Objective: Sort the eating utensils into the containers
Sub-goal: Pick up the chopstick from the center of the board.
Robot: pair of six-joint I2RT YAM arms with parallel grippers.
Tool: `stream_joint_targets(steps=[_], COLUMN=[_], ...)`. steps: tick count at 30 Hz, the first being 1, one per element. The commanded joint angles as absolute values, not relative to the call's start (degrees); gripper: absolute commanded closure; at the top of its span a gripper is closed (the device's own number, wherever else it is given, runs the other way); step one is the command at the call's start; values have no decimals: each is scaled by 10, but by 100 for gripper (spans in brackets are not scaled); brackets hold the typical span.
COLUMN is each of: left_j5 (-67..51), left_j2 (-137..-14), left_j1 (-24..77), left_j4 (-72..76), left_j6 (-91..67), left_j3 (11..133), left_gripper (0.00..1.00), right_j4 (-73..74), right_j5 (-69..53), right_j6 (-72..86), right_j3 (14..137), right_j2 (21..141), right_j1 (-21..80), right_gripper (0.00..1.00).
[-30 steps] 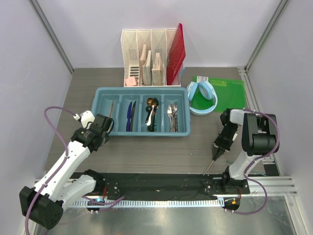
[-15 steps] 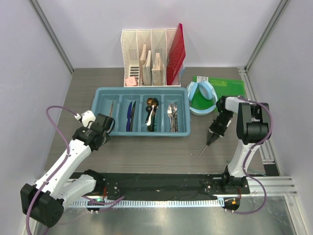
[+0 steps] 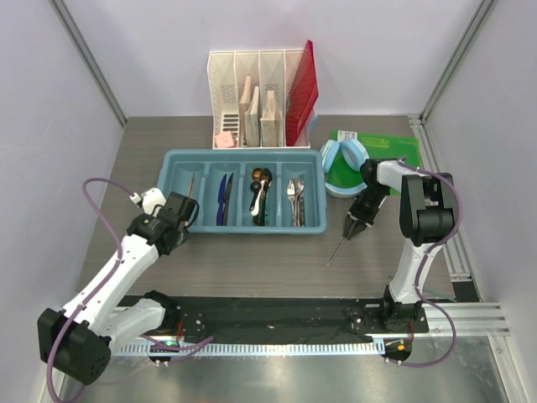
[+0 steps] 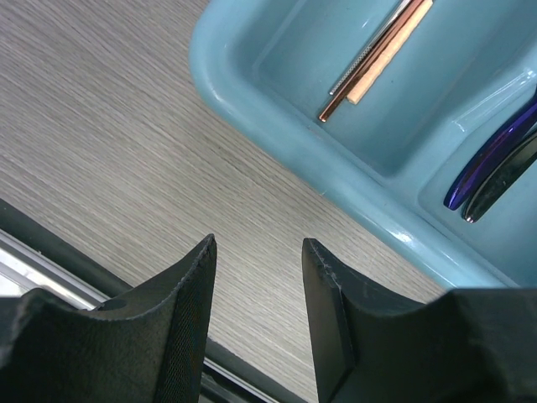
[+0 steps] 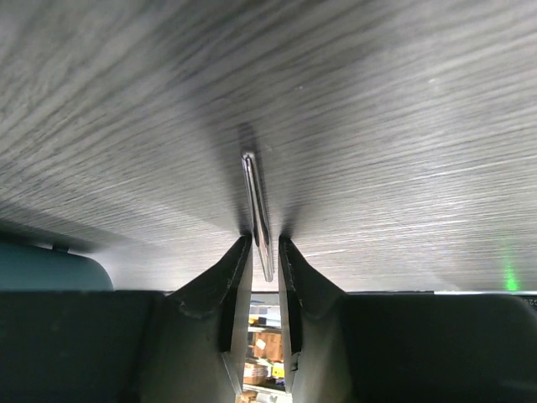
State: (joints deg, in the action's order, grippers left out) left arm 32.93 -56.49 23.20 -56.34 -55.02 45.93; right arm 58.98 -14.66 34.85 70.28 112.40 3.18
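Note:
The light blue cutlery tray [image 3: 172, 161] holds chopsticks [image 3: 190, 186], blue and dark knives [image 3: 225, 199], spoons [image 3: 260, 195] and silver forks [image 3: 294, 199] in separate compartments. My right gripper [image 3: 351, 227] is slightly open around a thin silver utensil [image 3: 338, 248], right of the tray; its free end slants down toward the table. The right wrist view shows it edge-on [image 5: 256, 201] between my gripper's tips [image 5: 263, 239]; I cannot tell its kind. My left gripper [image 3: 178, 217] is open and empty by the tray's front left corner [image 4: 252, 101]; chopsticks [image 4: 373, 59] and knives [image 4: 495, 155] show there, past my gripper's tips [image 4: 256, 243].
A white slotted file organizer [image 3: 260, 101] with a red folder stands behind the tray. Light blue headphones [image 3: 346, 161] lie on a green mat [image 3: 390, 159] at the back right. A black rail [image 3: 268, 315] runs along the near edge.
My right gripper has moved left and away from the near edge with the silver utensil, closer to the tray. My left arm has barely shifted.

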Motion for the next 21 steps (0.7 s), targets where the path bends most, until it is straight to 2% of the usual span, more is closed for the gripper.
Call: stream_joint_targets(steps=[1, 7, 9, 10, 11, 13, 21], left_j5=[344, 344, 342, 342, 342, 343, 346], left_j2=[-564, -567, -568, -567, -566, -565, -547], left_j1=[229, 229, 229, 229, 229, 229, 229], left_j4=[-551, -550, -550, -550, -551, -554, -557], left_j6=[-546, -544, -545, -544, -543, -544, -546], left_j3=[478, 478, 479, 479, 480, 479, 472], left_gripper=[54, 54, 53, 53, 54, 54, 54], right_j4=[523, 507, 507, 507, 507, 508, 533], right_j5=[-113, -113, -111, -110, -106, -109, -113], right_j6=[356, 361, 364, 364, 366, 366, 356], right_j3=[689, 659, 658, 660, 659, 658, 652], right_j2=[1118, 1125, 1131, 1133, 1134, 1135, 1080], right_j1=[36, 42, 44, 47, 47, 50, 56], right_gripper=[75, 75, 79, 90, 95, 99, 99])
